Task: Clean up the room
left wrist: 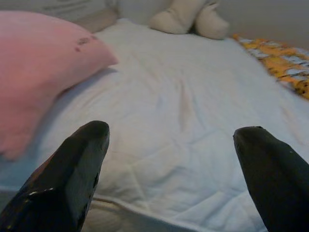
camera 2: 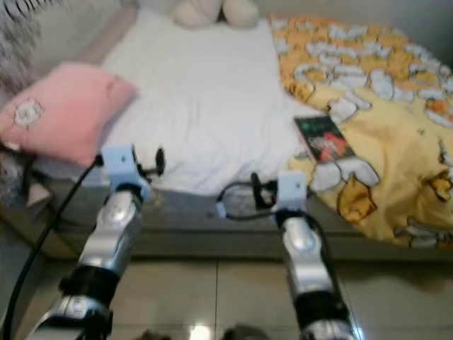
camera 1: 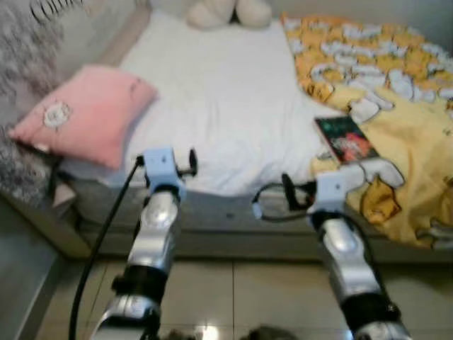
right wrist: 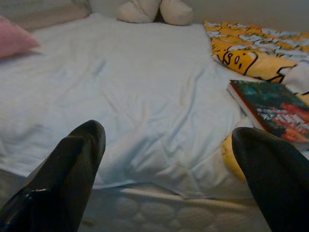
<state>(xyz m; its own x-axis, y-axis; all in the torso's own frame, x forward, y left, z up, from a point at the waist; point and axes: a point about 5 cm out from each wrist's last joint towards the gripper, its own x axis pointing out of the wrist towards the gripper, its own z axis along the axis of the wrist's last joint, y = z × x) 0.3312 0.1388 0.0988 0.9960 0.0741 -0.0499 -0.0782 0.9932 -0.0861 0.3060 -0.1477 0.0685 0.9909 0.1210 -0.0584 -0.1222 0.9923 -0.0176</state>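
A bed with a white sheet lies before me. A pink pillow rests on its left side, tilted over the edge. A yellow patterned blanket is bunched on the right side. A dark green and red book lies at the blanket's near edge. A cream plush toy sits at the far end. My left gripper is open, held at the bed's near edge and pointing over the sheet beside the pillow. My right gripper is open too, at the near edge, with the book ahead to its right.
The mattress side and the bed frame stand just beyond both wrists. Pale floor tiles run under my arms. Grey patterned fabric hangs at the far left. A black cable trails from my left wrist.
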